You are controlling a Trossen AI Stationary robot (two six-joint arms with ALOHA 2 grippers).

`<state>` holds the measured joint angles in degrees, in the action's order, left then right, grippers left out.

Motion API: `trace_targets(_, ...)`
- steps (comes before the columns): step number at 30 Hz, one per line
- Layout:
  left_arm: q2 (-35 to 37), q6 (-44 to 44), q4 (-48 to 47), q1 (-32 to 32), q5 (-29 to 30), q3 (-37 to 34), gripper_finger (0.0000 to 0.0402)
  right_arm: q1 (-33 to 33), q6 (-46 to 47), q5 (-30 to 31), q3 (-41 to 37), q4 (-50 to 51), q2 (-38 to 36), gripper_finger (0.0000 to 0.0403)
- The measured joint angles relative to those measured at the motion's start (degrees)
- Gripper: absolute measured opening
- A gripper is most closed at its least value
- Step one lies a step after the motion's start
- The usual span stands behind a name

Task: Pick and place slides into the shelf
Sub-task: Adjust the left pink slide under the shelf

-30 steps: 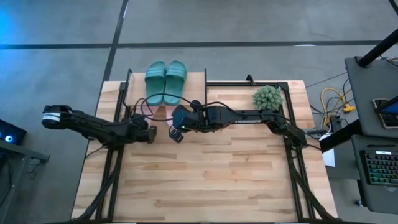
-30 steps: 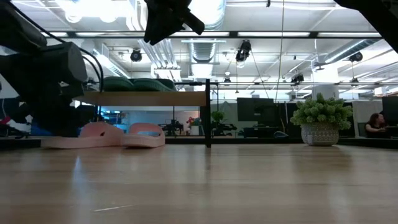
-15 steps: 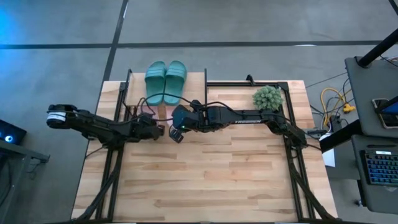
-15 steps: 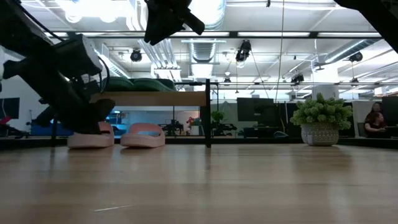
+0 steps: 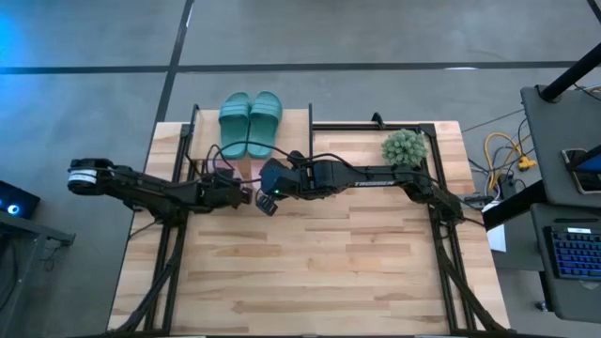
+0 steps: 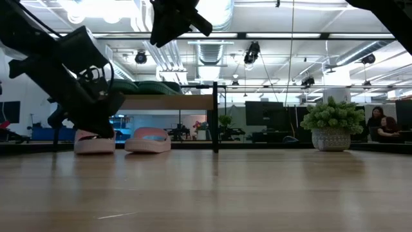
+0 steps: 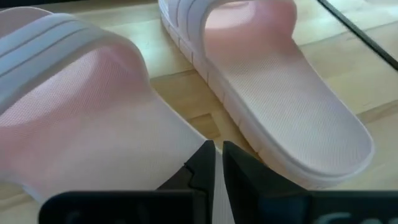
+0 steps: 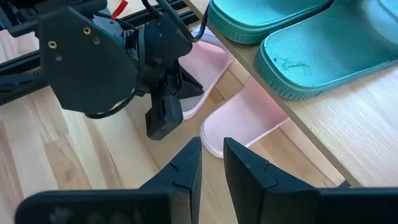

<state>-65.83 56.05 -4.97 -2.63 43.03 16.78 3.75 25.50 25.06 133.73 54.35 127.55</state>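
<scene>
Pink slides (image 6: 122, 140) are sitting side by side on the table under the shelf (image 6: 161, 102), at about 10 o'clock from the table's middle; the teal pair (image 5: 250, 120) is already lying on the shelf's top board. I'm judging them as light, soft rubber, bendy, a bit grippy, not fragile; the heel rim or the wide strap looks best for a pinch.

I'm holding the left gripper (image 7: 214, 163) right at the heel of one pink slide (image 7: 81, 124), fingers nearly together. Whether they're pinching its rim, I can't tell. The other pink slide (image 7: 267, 87) is lying just beside it.

The right gripper (image 8: 211, 158) is hovering above, at 11 o'clock of the table, fingers narrow, holding nothing. A plant (image 5: 405, 146) is standing at 2 o'clock, well apart.
</scene>
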Motion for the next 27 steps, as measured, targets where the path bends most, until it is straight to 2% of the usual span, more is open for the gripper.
trace_targets(7,0.91,0.15,0.13,0.02,-1.11,-0.23,0.0017,0.0,-0.03,0.28,0.0,0.37,0.01,0.0059)
trace_targets(15,-7.61,0.07,2.99,0.03,-5.56,-1.68,0.0017,-0.28,-0.45,0.48,0.0,0.34,0.01,0.0059)
trace_targets(20,-8.76,0.02,-2.82,0.13,-6.08,-1.26,0.0017,-0.39,-0.45,0.48,0.0,0.39,0.0,0.0059)
trace_targets(27,-2.22,-7.22,-13.52,0.2,-6.6,-1.75,0.0017,-0.44,-0.45,0.5,0.0,1.15,0.01,0.0059)
